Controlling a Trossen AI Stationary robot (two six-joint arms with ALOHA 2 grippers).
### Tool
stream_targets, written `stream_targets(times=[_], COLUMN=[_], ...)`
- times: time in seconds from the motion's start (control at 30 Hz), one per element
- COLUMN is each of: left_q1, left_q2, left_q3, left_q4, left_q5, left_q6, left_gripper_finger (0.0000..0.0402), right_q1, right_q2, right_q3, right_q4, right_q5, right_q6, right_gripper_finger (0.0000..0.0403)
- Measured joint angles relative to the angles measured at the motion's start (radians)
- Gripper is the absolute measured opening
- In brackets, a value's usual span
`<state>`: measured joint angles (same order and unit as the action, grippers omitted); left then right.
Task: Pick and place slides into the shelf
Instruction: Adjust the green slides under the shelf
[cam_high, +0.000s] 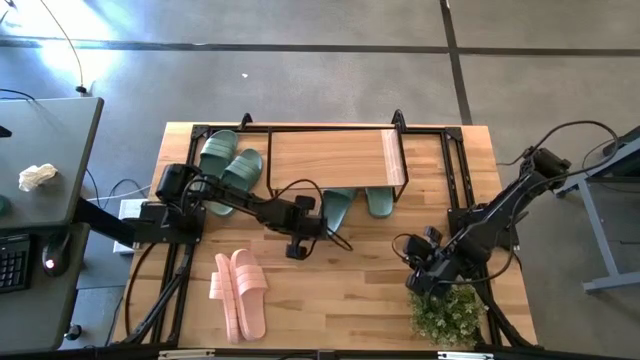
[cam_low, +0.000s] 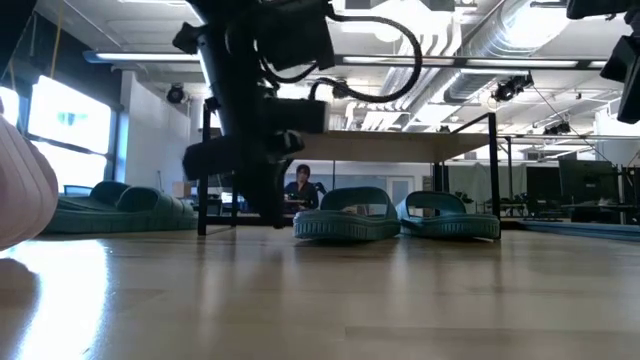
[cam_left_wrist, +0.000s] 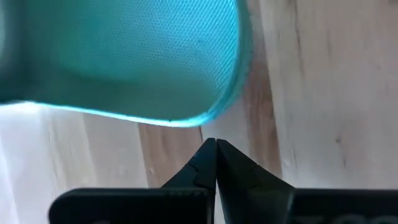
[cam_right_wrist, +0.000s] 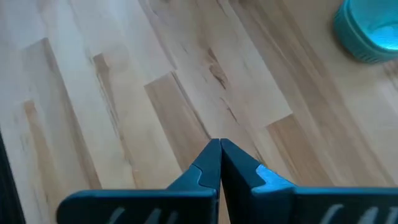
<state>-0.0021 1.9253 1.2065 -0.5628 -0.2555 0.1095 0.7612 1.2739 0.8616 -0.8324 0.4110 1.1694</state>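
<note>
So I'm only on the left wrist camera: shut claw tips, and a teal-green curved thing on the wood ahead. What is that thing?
Observer: The end of a sage-green slide, lying half under the shelf beside a second green slide.
Operator: Any more shoes about?
Observer: Yes, a green pair on the left arm's side of the shelf, and a pink pair nearer the table's front.
Operator: And the other arm?
Observer: The right claw, shut, hangs above the table near a small plant.
</note>
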Motion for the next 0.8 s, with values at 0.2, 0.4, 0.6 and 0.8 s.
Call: stream_targets(times=[0.2, 0.4, 0.6, 0.8], left_q1=[0.004, 0.002, 0.003, 0.013], left_q2=[0.039, 0.052, 0.055, 0.055], left_q3=[0.0, 0.009, 0.014, 0.014], left_q4=[0.049, 0.097, 0.198, 0.238], left_q5=[0.019, 0.027, 0.035, 0.027], left_q6=[0.025, 0.0, 0.007, -0.006], left_gripper_finger=[0.0, 0.0, 0.0, 0.0], right_q1=[-0.009, -0.008, -0.038, -0.075], right_q2=[0.001, -0.002, -0.002, -0.002], right_q3=[-0.054, -0.149, -0.192, -0.196], right_q4=[0.032, 0.188, 0.237, 0.256], right_q5=[0.001, 0.017, 0.026, 0.027], right_q6=[0.009, 0.038, 0.021, -0.02], right_gripper_finger=[0.0, 0.0, 0.0, 0.0])
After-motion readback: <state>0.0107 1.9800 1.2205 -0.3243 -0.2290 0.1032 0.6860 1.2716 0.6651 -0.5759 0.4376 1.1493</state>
